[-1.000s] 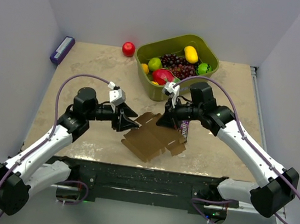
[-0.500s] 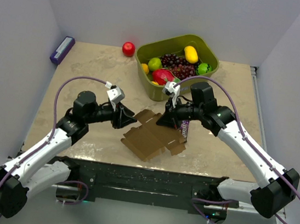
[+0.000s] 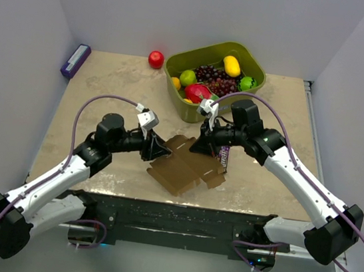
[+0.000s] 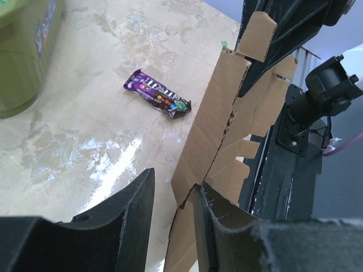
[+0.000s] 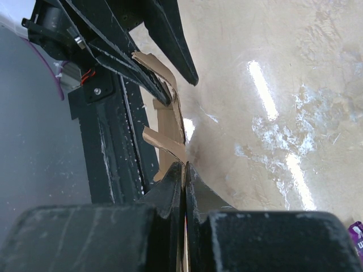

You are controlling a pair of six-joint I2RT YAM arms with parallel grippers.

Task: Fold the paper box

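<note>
Top external view shows the paper box (image 3: 188,167) near the worktop (image 3: 107,92) middle. The right fingers (image 5: 170,195) pinch one flap tight, and the left fingers (image 4: 133,209) stand parted astride its opposite edge.

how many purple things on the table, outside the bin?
2. A purple box at the far left edge; a candy bar by the paper box's right edge. Others could be hidden under the arms.

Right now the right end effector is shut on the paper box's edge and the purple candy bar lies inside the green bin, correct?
No. The candy bar lies on the table, outside the green bin, as the left wrist view shows; the right end effector is shut on the paper box.
</note>
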